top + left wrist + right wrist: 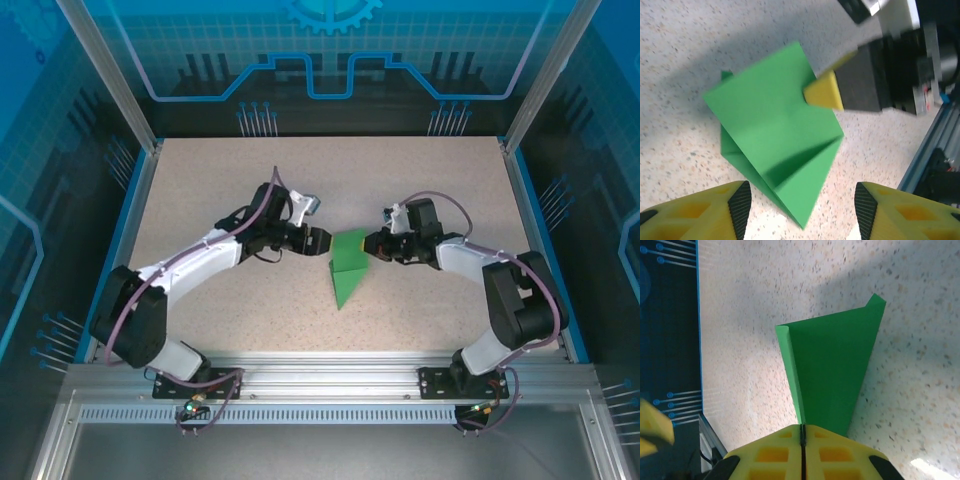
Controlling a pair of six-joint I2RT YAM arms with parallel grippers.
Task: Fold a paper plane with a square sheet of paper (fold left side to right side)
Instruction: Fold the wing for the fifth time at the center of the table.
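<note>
The green paper (347, 268) lies near the middle of the speckled table (200, 180), already creased into a narrow, layered wedge whose sharp tip points toward the arm bases. The right gripper (368, 246) meets it from the right at the wide far end. From the right wrist, its yellow fingers (775, 455) are pressed together with only a thin dark seam between them, pinched on the paper's near edge (830, 375). From there one folded edge runs straight away on the left, and the far edge slants up to a small corner at the upper right. The left wrist view shows the same grip from the opposite side: a yellow fingertip of the right gripper (825, 92) bites the border of an upper flap of the paper (775, 125). That flap tilts up off the layer beneath and throws a shadow into the fold. The left gripper (322, 243) sits just beside the paper's left edge. Its fingers (715, 212) are spread wide and hold nothing, and the paper's pointed corner reaches into the gap between them without touching either pad. Bare tabletop stretches around the paper on all sides, out to the blue side rim (125, 215) and the aluminium rail (320, 370) at the near edge.
</note>
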